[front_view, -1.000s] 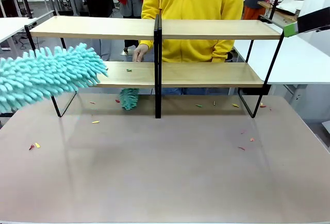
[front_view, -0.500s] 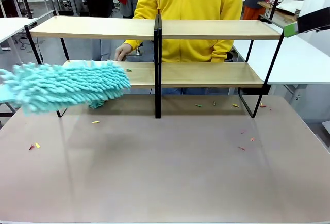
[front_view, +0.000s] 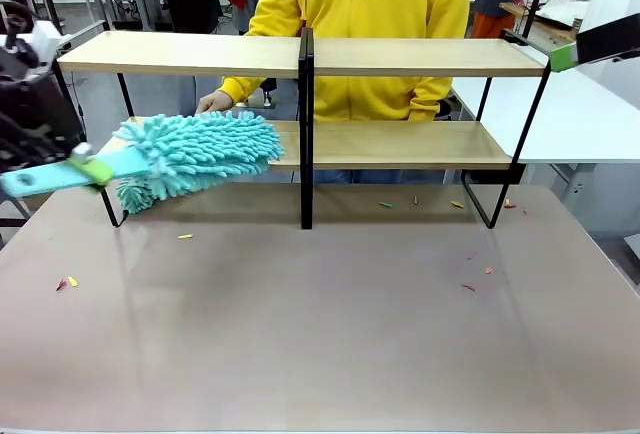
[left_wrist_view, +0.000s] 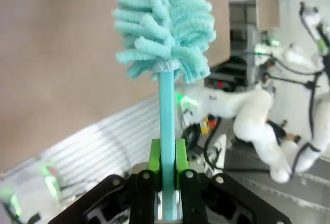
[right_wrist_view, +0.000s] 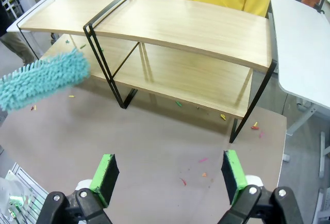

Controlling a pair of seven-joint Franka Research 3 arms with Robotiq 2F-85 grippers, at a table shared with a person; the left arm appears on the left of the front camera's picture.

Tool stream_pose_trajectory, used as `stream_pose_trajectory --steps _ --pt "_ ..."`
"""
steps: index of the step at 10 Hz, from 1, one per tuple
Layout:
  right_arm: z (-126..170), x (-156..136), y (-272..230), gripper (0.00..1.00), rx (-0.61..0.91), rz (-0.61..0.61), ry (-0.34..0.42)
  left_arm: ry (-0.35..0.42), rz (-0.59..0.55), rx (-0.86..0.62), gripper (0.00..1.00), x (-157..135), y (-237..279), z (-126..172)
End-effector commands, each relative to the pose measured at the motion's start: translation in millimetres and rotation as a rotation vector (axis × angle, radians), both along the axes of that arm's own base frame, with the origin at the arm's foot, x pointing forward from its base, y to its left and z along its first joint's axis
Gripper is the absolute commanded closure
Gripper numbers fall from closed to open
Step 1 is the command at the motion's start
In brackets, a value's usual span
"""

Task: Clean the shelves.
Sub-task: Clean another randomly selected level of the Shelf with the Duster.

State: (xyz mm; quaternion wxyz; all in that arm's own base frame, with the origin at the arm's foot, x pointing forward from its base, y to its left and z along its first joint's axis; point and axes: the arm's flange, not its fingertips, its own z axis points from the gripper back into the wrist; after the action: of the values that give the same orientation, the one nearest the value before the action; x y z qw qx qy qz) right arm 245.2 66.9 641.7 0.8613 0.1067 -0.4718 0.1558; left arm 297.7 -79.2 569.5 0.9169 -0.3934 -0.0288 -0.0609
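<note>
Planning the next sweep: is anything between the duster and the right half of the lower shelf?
Yes. The central black post stands just right of the duster head in front of the lower shelf. The person's hand is at the shelf's far edge behind it.

I list: shelves (front_view: 400, 57), matt light-wood boards, thin black metal frame; duster (front_view: 200, 152), shaggy teal cloth head, smooth plastic handle; counter (front_view: 320, 334), smooth, faintly glossy.

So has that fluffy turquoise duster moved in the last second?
Yes. The duster has moved rightward in front of the lower shelf board, its tip now nearer the central black post.
</note>
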Motion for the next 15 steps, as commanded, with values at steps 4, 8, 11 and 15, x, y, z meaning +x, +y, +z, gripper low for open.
stream_pose_trajectory --steps 4,8,11,15 --pt "0 0 -1 0.0 0.0 0.002 0.001 -0.225 0.224 0.12 0.87 50 -63 -32" --pt "0 0 -1 0.0 0.0 0.002 0.001 -0.257 0.267 0.233 1.0 88 -91 -54" --pt "0 0 -1 0.0 0.0 0.002 0.001 -0.214 0.222 0.283 1.0 110 -106 -68" --pt "0 0 -1 0.0 0.0 0.002 0.001 -0.065 0.402 0.336 1.0 110 -81 -69"
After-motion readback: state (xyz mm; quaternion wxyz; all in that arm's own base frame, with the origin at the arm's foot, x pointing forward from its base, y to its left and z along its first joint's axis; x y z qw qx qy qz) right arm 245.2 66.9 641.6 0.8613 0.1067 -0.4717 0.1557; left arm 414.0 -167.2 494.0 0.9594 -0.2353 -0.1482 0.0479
